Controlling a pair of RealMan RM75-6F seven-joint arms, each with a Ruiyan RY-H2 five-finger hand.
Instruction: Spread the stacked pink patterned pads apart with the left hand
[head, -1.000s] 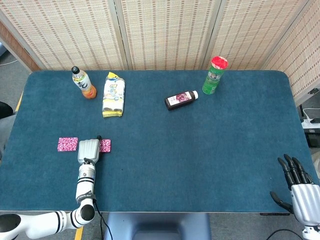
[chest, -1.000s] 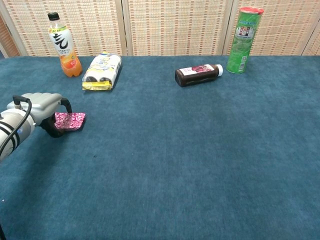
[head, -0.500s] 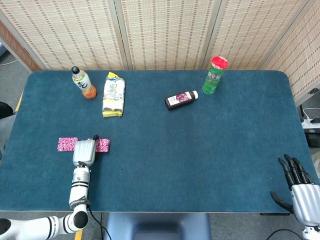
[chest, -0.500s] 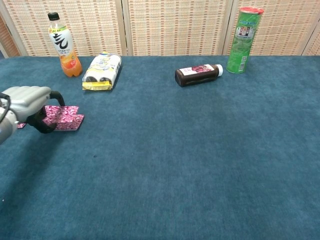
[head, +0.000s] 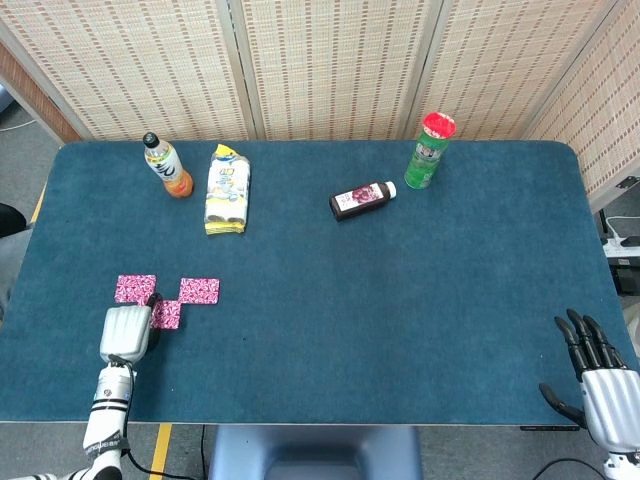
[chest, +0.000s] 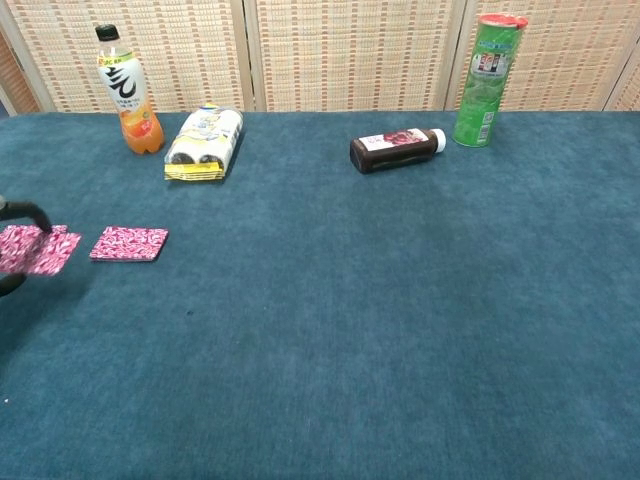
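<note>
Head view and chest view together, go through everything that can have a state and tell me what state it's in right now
Left hand: holds one pink pad.
Right hand: open, holds nothing.
Left pad: flat on the table.
Right pad: flat, apart from the others.
Orange bottle: upright, capped.
Dark bottle: on its side, capped.
Green can: upright, lidded.
Yellow pack: lying flat.

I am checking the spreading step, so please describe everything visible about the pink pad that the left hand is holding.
The held pad is a thin, flat square with a pink-and-white speckled pattern, material unclear. The left hand grips its left edge, near the table's front left. Two matching pads lie flat beyond it; in the head view its corners nearly meet theirs.
</note>
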